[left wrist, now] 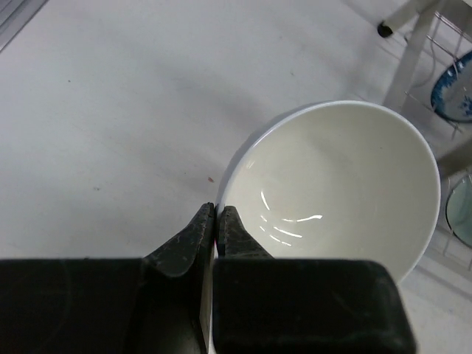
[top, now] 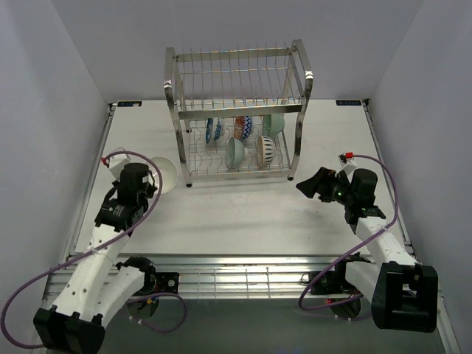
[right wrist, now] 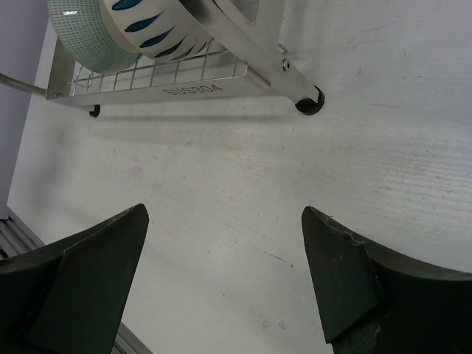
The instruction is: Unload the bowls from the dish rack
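Note:
My left gripper (left wrist: 217,210) is shut on the near rim of a plain white bowl (left wrist: 339,177), one finger inside and one outside. From above, that white bowl (top: 167,173) is tilted just left of the dish rack (top: 236,81), in front of the left gripper (top: 153,181). On the rack's lower tier stand a blue-and-white bowl (top: 214,130), a red-blue bowl (top: 243,127), two mint bowls (top: 273,124) (top: 234,152) and a blue-striped cream bowl (top: 265,150). My right gripper (top: 304,186) is open and holds nothing, low over the table (right wrist: 221,169) near the rack's right front foot (right wrist: 308,103).
The rack's upper tier holds nothing. Grey walls close in the table on the left, right and back. A slotted metal rail (top: 236,276) runs along the near edge between the arm bases. The rack's left front post (left wrist: 413,44) stands close beyond the held bowl.

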Robot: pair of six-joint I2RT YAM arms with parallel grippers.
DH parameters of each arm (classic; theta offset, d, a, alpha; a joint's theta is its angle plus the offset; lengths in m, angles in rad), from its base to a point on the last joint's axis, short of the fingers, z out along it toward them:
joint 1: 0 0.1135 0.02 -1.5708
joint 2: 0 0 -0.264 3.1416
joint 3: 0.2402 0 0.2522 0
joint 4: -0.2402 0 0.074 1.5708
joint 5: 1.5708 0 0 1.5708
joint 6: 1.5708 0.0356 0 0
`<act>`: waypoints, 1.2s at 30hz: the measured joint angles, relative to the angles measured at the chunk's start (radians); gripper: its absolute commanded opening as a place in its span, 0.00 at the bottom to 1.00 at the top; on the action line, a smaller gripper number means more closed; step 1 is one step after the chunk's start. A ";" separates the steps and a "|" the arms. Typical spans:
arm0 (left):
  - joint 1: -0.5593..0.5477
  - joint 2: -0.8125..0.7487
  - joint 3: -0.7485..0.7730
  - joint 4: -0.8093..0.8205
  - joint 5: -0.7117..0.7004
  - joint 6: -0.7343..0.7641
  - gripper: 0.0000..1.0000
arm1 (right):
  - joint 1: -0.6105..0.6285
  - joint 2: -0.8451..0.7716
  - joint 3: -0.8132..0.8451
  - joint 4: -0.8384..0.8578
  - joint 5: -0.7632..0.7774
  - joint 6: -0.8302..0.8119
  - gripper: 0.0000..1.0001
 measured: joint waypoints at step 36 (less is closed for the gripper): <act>0.492 1.100 0.473 0.508 0.504 0.185 0.00 | 0.007 0.000 0.000 -0.006 0.021 -0.003 0.90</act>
